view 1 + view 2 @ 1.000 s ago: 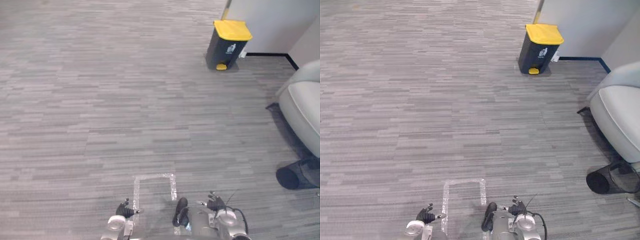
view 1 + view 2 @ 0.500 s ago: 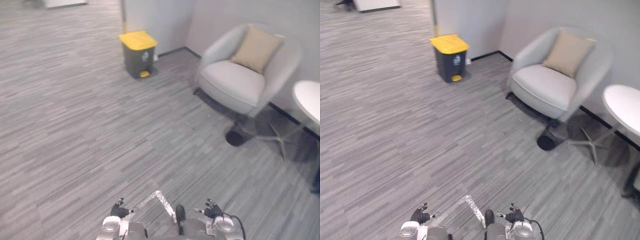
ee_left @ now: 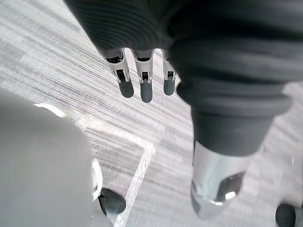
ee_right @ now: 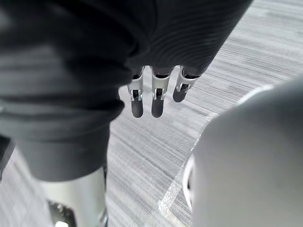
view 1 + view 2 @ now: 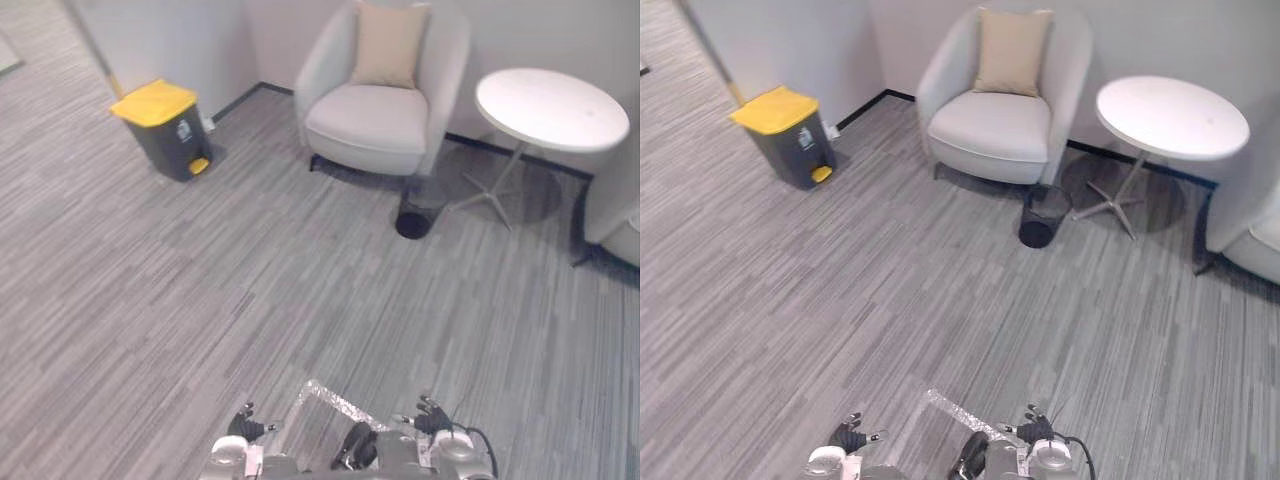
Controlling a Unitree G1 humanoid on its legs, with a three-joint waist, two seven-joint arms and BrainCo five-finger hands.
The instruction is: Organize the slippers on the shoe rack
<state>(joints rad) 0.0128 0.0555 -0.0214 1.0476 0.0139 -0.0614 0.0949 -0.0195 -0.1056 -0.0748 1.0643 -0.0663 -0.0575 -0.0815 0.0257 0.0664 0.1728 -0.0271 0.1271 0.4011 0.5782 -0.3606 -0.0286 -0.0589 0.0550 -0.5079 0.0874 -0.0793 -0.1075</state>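
My left hand (image 5: 243, 428) hangs low at the bottom edge of the left eye view, its fingers (image 3: 140, 85) straight and relaxed over the grey carpet, holding nothing. My right hand (image 5: 430, 415) hangs beside it a little to the right. Its fingers (image 4: 154, 97) also point straight down at the floor with nothing in them. A strip of clear tape (image 5: 335, 400) marks a corner on the carpet between the two hands.
A dark bin with a yellow lid (image 5: 163, 128) stands by the wall at far left. A light armchair with a beige cushion (image 5: 375, 110), a small black wastebasket (image 5: 412, 215) and a round white table (image 5: 550, 95) line the far wall. Another seat (image 5: 1260, 250) sits at right.
The camera has swung to the right: the bin has slid to the picture's left, and the armchair and round table have come fully into view. Both hands hang as before.
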